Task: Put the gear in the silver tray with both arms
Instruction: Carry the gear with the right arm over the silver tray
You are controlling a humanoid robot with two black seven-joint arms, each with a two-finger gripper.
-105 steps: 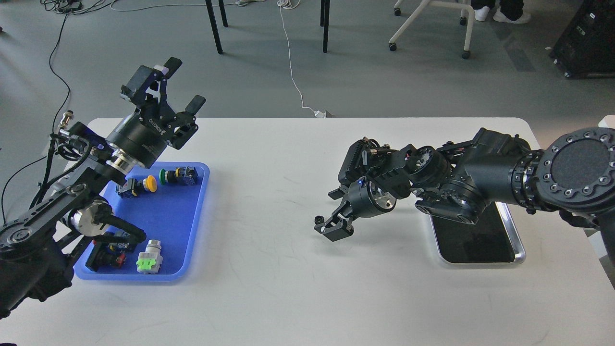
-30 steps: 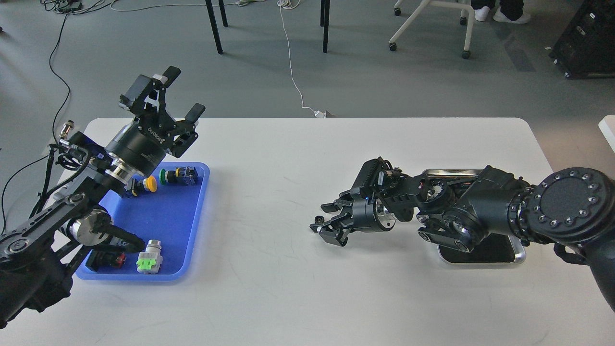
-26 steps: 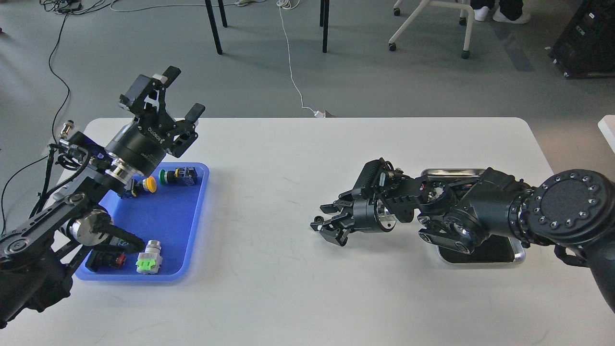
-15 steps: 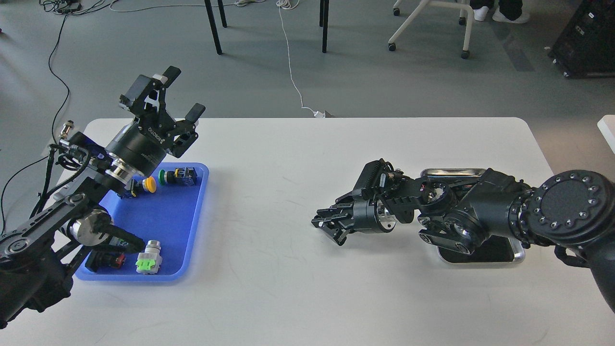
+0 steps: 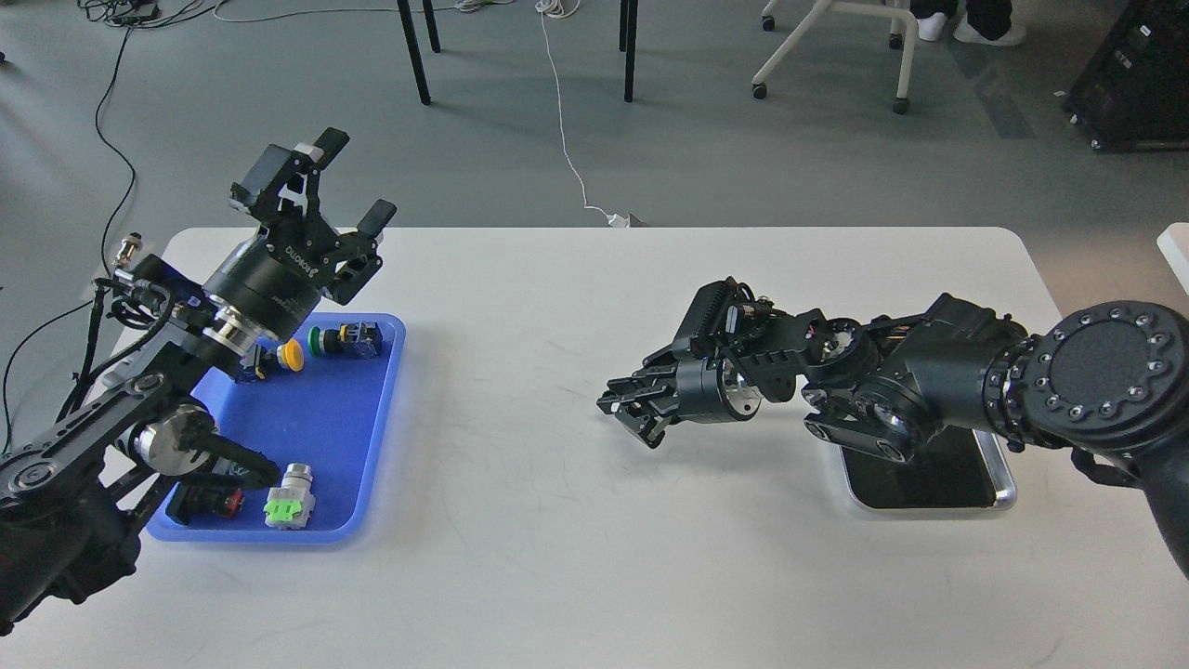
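My right gripper (image 5: 630, 409) hangs just above the middle of the white table, with its fingers drawn together. A small black gear was on the table beside them in the earlier frames. It is no longer on the table and seems to be pinched between the fingers, hard to tell apart from them. The silver tray (image 5: 1001, 485) lies at the right, and my right arm covers its far half. My left gripper (image 5: 355, 178) is open and empty, raised above the far left corner of the table.
A blue plastic tray (image 5: 320, 437) at the left holds several push-button switches, among them a yellow one (image 5: 291, 354), a green one (image 5: 319, 341) and a silver-and-green one (image 5: 289, 497). Chair and table legs stand on the floor beyond the table.
My right gripper came down beside the gear, closed on it and has risen slightly. The gear has left the table surface. My left arm has barely moved.
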